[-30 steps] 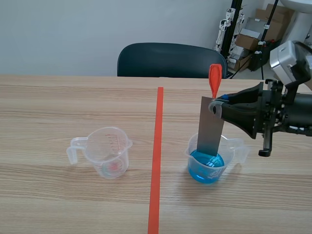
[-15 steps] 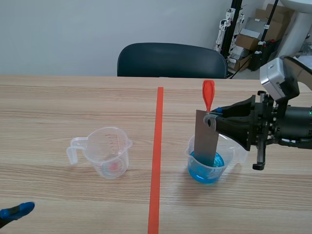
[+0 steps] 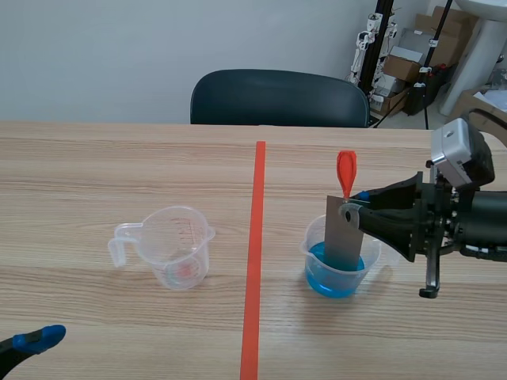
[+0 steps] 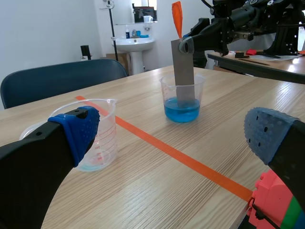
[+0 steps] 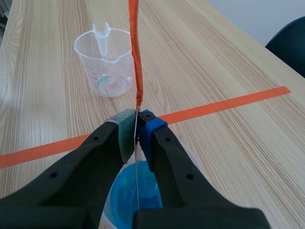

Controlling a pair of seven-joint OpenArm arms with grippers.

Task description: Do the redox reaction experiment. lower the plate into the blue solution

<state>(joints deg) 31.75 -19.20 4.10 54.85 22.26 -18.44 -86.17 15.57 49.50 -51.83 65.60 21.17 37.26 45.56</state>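
1. We see a clear measuring cup standing upright on the wooden bench, a pinkish trace at its bottom.
2. Behind the bench's far edge we see a dark chair.
3. Cardboard boxes sit stacked in the far corner.
4. A white washbasin stands by the wall.

Item count: two clear measuring cups, namely one blue-solution cup right of centre and one near-empty cup left of centre; one grey plate; one orange tab; one chair.
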